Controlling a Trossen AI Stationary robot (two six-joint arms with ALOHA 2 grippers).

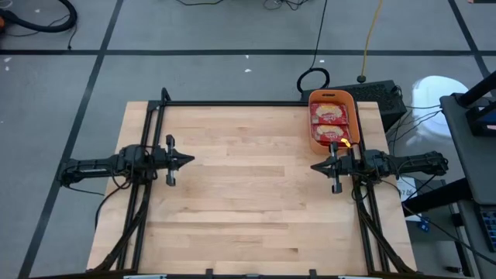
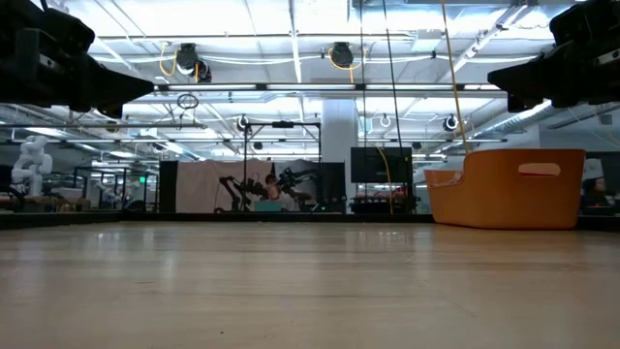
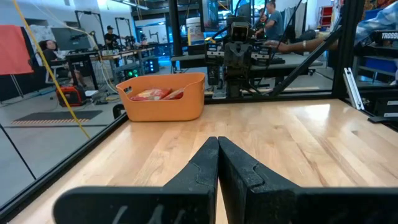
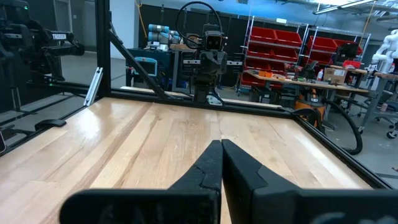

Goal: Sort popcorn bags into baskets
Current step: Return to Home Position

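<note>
1. Both arms are parked: the left arm (image 1: 116, 164) at the desk's (image 1: 248, 209) left edge, the right arm (image 1: 395, 164) opposite, just beside the orange bin (image 1: 311, 128).
2. Left jaws are pressed together and hold nothing; the right jaws are the same.
3. Popcorn bags (image 1: 328, 122) lie flat inside the bin; how many sit underneath, I can't tell.
4. They look light, bendy and slick, so pinch an edge gently.

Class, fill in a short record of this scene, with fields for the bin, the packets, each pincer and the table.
Bin: orange bin, by the table's right edge
Packets: red popcorn bags inside the bin, two showing on top
Left pincer: shut, empty, above the table's left side
Right pincer: shut, empty, above the table beside the bin
Table: pale wood
</note>
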